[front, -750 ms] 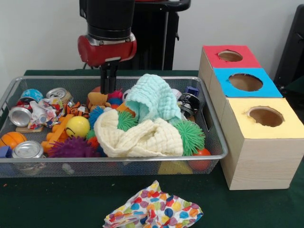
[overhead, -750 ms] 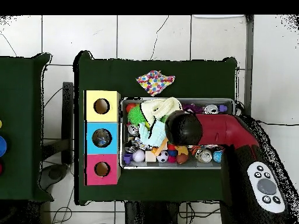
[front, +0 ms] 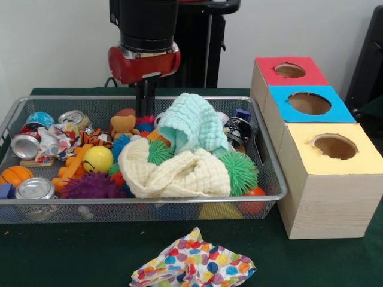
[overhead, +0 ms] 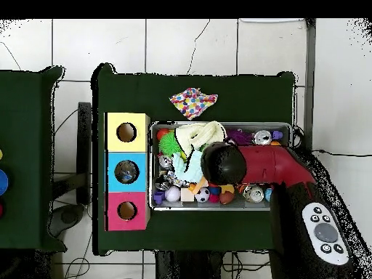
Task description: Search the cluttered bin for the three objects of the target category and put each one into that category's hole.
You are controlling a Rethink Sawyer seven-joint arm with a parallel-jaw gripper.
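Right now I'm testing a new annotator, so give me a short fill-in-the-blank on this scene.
1. The spotted cloth lies ____ the bin.
2. The box nearest the front camera has a ____ top.
3. The gripper hangs over the bin's ____ side in the front view.

Missing words: outside; yellow; far

Cluttered silver mesh bin [front: 270, 179]

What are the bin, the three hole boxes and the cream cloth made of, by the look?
Bin: silver wire mesh with a rounded metal rim.
Boxes: pale wood by the grain, tops probably coloured paper or card.
Cream cloth: soft puckered fabric, maybe cotton muslin.
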